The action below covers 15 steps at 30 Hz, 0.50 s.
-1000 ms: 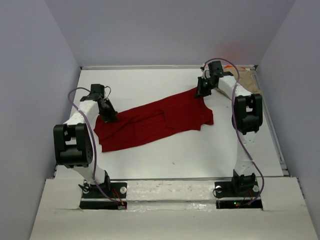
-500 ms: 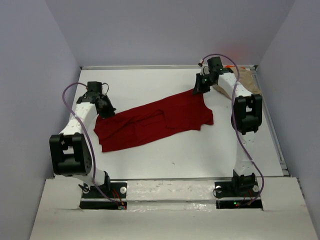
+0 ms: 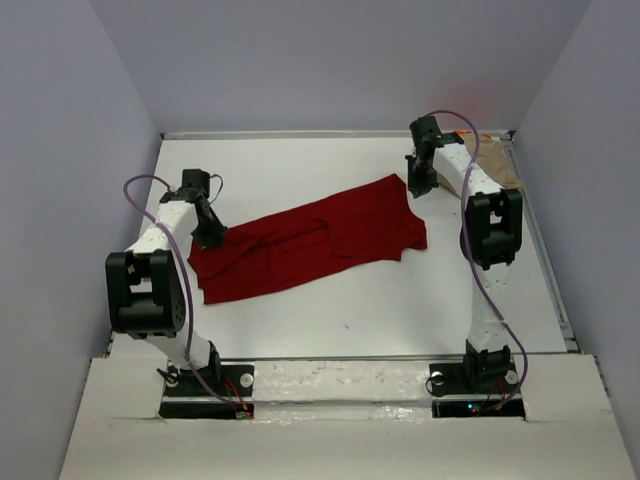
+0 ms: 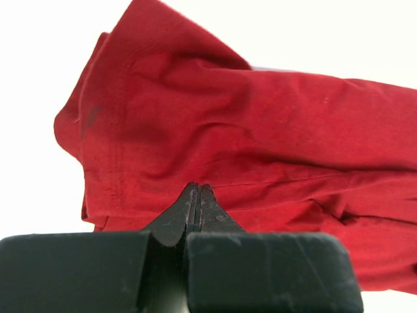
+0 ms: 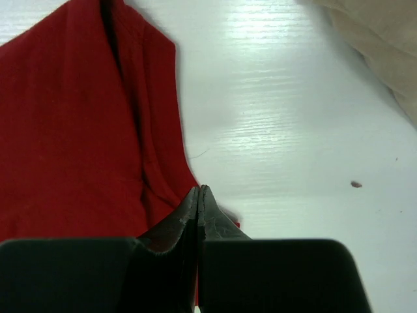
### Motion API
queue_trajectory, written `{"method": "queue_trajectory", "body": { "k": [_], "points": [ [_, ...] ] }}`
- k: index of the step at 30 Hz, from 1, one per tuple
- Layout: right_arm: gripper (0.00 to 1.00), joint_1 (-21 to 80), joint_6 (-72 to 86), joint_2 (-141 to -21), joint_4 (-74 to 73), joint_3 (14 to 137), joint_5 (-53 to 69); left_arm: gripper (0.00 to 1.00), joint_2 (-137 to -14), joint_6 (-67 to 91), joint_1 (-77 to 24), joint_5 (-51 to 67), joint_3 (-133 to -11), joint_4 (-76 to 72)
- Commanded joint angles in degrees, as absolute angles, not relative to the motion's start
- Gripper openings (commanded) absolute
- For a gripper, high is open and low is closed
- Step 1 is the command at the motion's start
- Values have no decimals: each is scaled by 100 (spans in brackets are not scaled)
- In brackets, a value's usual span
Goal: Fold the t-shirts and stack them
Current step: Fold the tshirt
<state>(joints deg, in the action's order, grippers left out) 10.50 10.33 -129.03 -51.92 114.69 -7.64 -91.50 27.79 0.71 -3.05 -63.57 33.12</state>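
**A:** Where's the shirt they're working on?

**B:** The dark red t-shirt [image 3: 310, 245] lies across the middle of the tabletop [image 3: 350, 310]. Its long axis slants from the near-left side up toward the far-right corner. I can't make out which end is the collar.

**A:** And the arms?

**B:** One is at each end. The left fingers [image 4: 197, 208] are pressed tight together over the left end. The right fingers [image 5: 197, 208] are just as tight at the far-right edge of the cloth. I can't tell whether either pair has any cloth nipped.

**A:** How would you do this bit well?

**B:** I'd say get a true pinch at both ends, then draw them evenly along that slant so the wrinkles pull out. And keep away from the tan t-shirt [image 3: 500, 165] bunched in the far-right corner.
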Motion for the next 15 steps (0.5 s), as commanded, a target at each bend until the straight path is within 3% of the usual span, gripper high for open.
{"method": "queue_trajectory", "body": {
  "k": [1, 6, 15],
  "points": [
    [0, 1143, 1090, -12912, -5257, 11418, -671, 0, -9018, 3076, 35, -624, -6284, 3664],
    [0, 1143, 1099, -12823, -4896, 11224, 411, 0, -8956, 3111, 35, -720, -6293, 3770],
    [0, 1248, 967, -13069, -4861, 11303, 518, 0, -8895, 3199, 35, -730, -5880, 3674]
  ]
}}
